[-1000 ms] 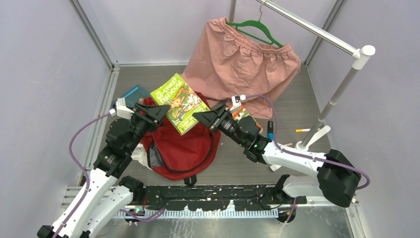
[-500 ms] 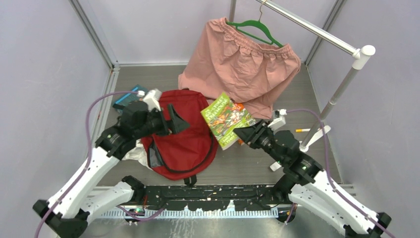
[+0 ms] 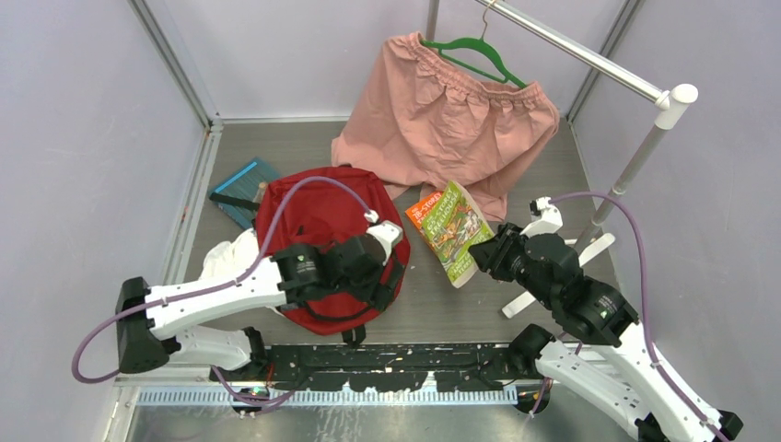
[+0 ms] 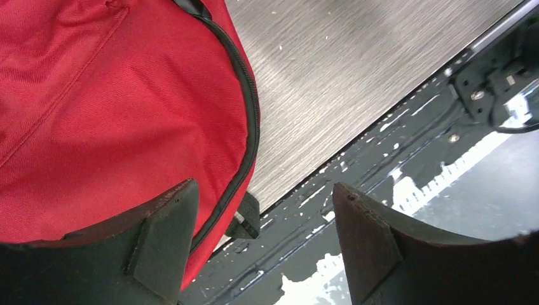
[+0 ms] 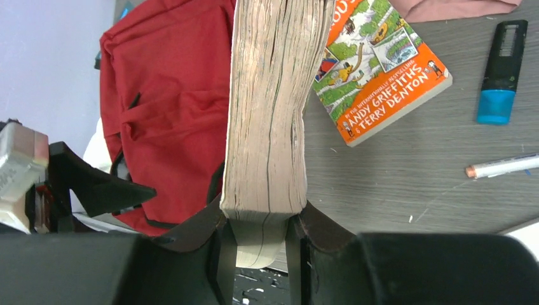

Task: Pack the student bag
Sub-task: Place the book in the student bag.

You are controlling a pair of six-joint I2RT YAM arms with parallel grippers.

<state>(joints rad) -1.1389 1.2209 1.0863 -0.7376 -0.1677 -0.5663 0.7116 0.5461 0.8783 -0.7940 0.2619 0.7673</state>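
The student bag (image 3: 313,216), a red backpack, lies flat in the middle of the table, and in the right wrist view the student bag (image 5: 165,101) fills the left. My left gripper (image 3: 373,285) hangs open over the bag's near right edge. In the left wrist view the left gripper (image 4: 264,194) has nothing between its fingers, and one finger is above the red fabric (image 4: 114,114). My right gripper (image 3: 479,258) is shut on a thick green book (image 3: 449,228) to the right of the bag. The book's page edge (image 5: 273,95) rises from the right gripper (image 5: 260,213).
A second book (image 5: 381,70) lies on the table beyond the held one, with a blue marker (image 5: 502,70) and a pen (image 5: 502,166) beside it. A blue notebook (image 3: 241,189) and white plastic bag (image 3: 226,258) sit left of the backpack. Pink shorts (image 3: 442,120) hang from the rack (image 3: 635,166).
My left gripper has opened and swung from the bag's far left to its near right edge. My right gripper has carried the book from above the bag to its right. The bag now lies flatter.
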